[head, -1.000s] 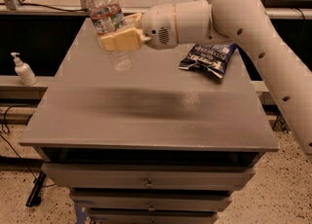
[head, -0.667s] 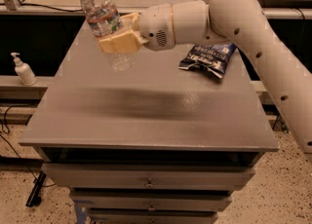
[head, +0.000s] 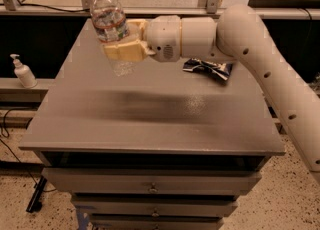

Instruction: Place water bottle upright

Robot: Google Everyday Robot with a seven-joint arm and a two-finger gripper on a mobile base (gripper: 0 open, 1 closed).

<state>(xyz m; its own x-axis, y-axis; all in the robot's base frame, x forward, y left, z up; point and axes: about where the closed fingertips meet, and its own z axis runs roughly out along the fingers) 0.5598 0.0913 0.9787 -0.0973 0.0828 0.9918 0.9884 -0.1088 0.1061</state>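
The water bottle [head: 111, 26] is clear and ribbed, with a white cap and a white label with a red band. It is held nearly upright, cap up, tilted slightly left, above the far left part of the grey table [head: 150, 119]. My gripper [head: 122, 44] reaches in from the right on the white arm [head: 260, 59]. Its tan fingers [head: 124, 50] are shut on the bottle's middle. The bottle's base hangs above the tabletop.
A dark snack bag [head: 209, 68] lies on the table behind the arm's wrist. A white pump dispenser bottle [head: 22, 72] stands on a low ledge to the left of the table. Drawers [head: 150, 186] sit below the tabletop.
The gripper and the bottle have shifted slightly, and the bottle stands a little more upright than a second ago. The grip is the same.
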